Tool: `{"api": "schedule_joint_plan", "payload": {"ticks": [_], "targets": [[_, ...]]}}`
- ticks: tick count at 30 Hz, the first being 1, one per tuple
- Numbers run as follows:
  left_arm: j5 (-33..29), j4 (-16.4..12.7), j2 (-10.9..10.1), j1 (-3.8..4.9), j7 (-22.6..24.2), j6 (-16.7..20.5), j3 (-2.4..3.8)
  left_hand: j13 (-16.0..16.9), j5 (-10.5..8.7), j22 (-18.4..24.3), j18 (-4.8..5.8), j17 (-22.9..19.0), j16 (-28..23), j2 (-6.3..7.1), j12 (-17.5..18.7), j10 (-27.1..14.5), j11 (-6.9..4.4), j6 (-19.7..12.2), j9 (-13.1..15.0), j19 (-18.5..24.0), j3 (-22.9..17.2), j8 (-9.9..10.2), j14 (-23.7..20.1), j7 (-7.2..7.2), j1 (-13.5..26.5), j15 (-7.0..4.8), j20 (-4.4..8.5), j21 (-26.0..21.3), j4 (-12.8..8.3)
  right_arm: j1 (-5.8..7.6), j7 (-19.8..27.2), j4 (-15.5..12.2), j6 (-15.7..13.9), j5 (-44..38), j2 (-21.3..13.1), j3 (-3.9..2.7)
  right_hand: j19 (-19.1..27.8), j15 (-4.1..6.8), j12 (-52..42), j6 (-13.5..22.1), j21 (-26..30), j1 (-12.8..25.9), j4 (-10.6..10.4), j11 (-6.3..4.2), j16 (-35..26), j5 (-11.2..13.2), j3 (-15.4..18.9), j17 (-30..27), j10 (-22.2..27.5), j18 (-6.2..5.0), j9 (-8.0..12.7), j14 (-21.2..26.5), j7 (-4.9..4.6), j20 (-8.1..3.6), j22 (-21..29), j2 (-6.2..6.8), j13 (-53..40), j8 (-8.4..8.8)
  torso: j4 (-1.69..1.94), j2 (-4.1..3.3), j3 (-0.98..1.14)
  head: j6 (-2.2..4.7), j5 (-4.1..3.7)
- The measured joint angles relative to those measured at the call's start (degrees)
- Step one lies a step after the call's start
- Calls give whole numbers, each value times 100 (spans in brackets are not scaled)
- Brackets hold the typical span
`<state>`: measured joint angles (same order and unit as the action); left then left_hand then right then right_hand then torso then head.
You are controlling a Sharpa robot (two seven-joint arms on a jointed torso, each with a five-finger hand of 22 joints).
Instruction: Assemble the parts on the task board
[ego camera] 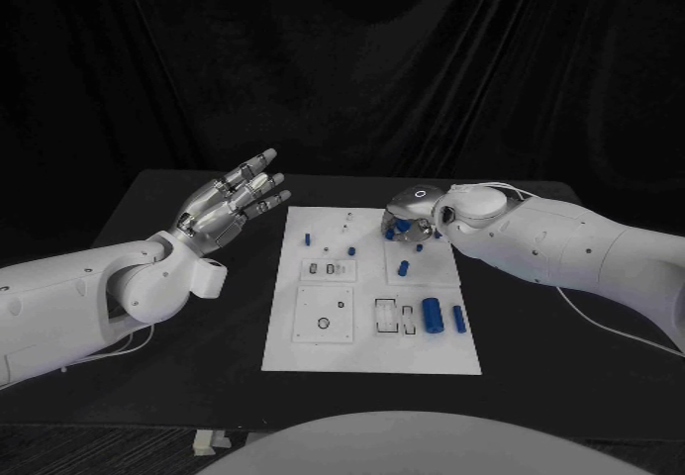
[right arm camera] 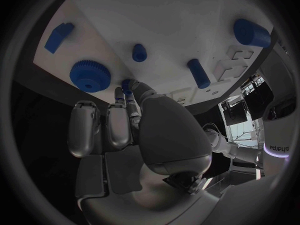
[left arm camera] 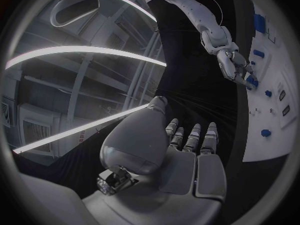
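Silver right hand pinching small blue peg at flat white task board; keep upright, lower slowly. Left hand spread, empty.

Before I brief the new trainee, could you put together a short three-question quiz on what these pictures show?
1. True or false: the left hand holds a blue part.
2. Which hand is down over the task board? A) left B) right C) both
3. Fill in: in the right wrist view, the toothed blue piece close to the right hand is a ____.

Key:
1. False. It is raised beside the board, fingers spread, holding nothing.
2. B. The right hand is at the board's far edge; whether it grips anything cannot be told.
3. Gear: the blue gear lies on the board by the fingertips.
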<state>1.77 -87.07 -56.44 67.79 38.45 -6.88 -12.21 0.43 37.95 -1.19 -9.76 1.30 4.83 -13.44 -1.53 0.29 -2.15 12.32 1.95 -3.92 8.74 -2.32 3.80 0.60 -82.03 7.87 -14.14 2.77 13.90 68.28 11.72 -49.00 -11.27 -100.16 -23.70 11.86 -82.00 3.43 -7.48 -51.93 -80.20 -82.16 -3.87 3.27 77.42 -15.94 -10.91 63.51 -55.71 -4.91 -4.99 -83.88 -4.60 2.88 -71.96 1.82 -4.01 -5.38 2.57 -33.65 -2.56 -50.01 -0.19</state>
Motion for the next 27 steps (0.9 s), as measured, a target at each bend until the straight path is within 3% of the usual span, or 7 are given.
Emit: {"api": "schedule_joint_plan", "payload": {"ticks": [9,21,24,27], "targets": [[0,-23,-38,0,-72,-43,0,1,22,2,0,-5,0,-12,0,15,55,7,0,0,-129,0,-21,7,-56,-21,0,0,-97,-42,-22,123,-66,0,100,-7,21,0,-74,-471,65,0,29,-31,-87,1,-366,-124,-321,0,-153,0,1,21,18,0,12,-215,1,0,1,0,12],[1,-37,-62,0,-227,-118,-1,13,22,5,0,-5,-20,-46,-24,43,83,40,-1,21,-245,-23,-21,42,-90,-21,21,-22,-182,-64,52,116,-460,0,48,-1,42,0,-119,-870,101,-61,86,-64,-156,52,-619,-205,-917,-1,-206,0,-50,-1,-2,78,27,-426,-3,-1,-1,0,90],[2,-54,-89,0,-265,-125,-1,20,22,5,0,-5,-20,-46,-64,43,83,60,-1,21,-271,-23,-20,62,-90,-21,21,-22,-207,10,68,0,-535,12,-10,7,42,0,-118,-889,101,-61,102,-61,-156,58,-634,-171,-959,-1,-206,0,-69,-1,-20,78,28,-427,-3,-1,-1,0,101],[2,-109,-116,0,-298,-124,-1,21,21,5,0,-4,-20,-16,-64,43,83,59,-2,42,-295,-23,-42,61,-120,-23,0,-22,-232,183,73,-148,-591,43,-82,5,42,0,-117,-890,101,-61,102,-61,-156,73,-634,-161,-959,-1,-206,0,-70,-1,-26,79,28,-427,-3,-1,-1,0,109]]}}
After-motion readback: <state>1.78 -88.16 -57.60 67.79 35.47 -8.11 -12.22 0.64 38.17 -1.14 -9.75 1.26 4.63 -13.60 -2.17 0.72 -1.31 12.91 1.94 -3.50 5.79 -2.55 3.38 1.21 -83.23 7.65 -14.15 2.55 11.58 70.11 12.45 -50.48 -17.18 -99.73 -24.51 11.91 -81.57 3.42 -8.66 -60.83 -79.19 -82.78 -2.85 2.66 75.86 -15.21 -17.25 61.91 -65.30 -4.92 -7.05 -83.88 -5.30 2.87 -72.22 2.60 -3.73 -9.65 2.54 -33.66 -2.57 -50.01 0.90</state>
